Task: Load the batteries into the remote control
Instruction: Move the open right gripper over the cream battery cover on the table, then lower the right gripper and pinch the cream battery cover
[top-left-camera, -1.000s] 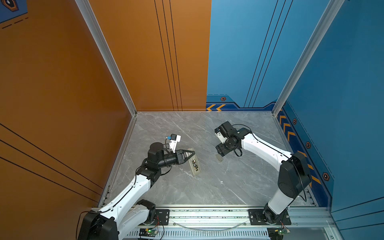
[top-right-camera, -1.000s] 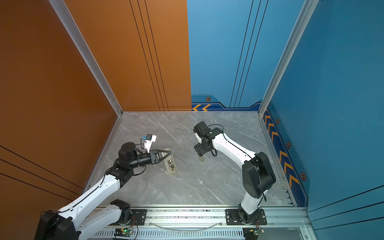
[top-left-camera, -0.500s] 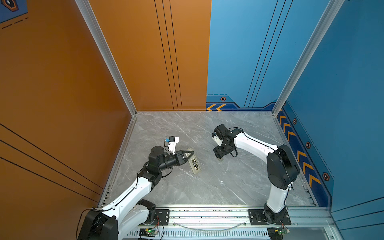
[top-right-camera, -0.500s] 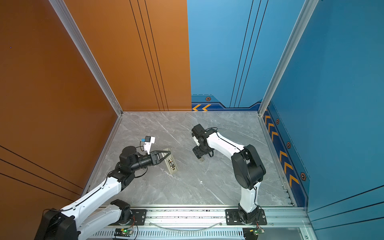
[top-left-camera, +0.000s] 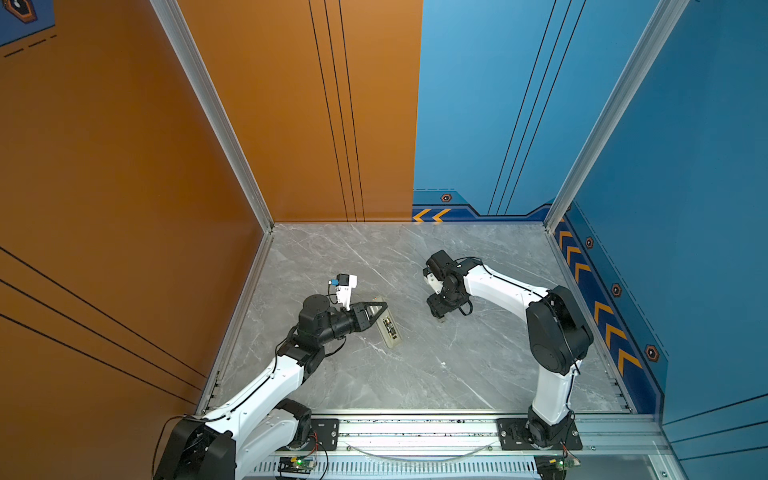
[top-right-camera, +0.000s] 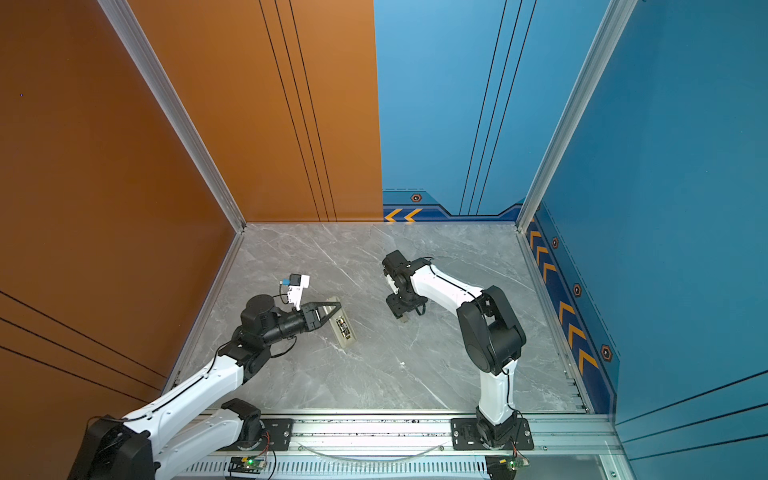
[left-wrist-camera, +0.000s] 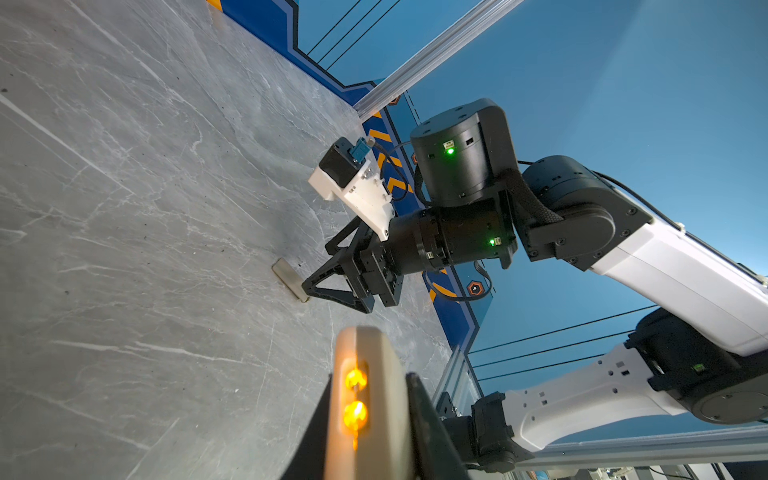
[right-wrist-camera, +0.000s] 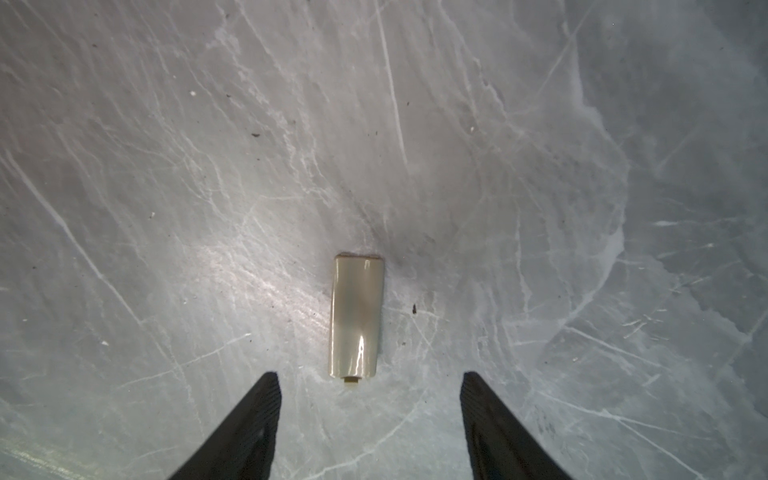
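My left gripper (top-left-camera: 384, 306) (top-right-camera: 338, 306) is shut on the remote control (top-left-camera: 387, 328) (top-right-camera: 343, 328), holding it tilted on its long edge well above the table. In the left wrist view the remote (left-wrist-camera: 374, 415) sits between the fingers. Two orange lights glow on its beige body. My right gripper (top-left-camera: 439, 313) (right-wrist-camera: 369, 374) points down at the table, open. A small beige battery cover (right-wrist-camera: 356, 318) (left-wrist-camera: 289, 284) lies flat just ahead of its tips, untouched.
The grey marble table (top-left-camera: 415, 374) is bounded by orange walls on the left and blue walls at the back and right. A metal rail (top-left-camera: 415, 428) carrying both arm bases runs along the front edge.
My right arm's elbow has swung and its gripper has come down closer to the beige cover, with the jaws narrowing. The left gripper and the remote have stayed put.
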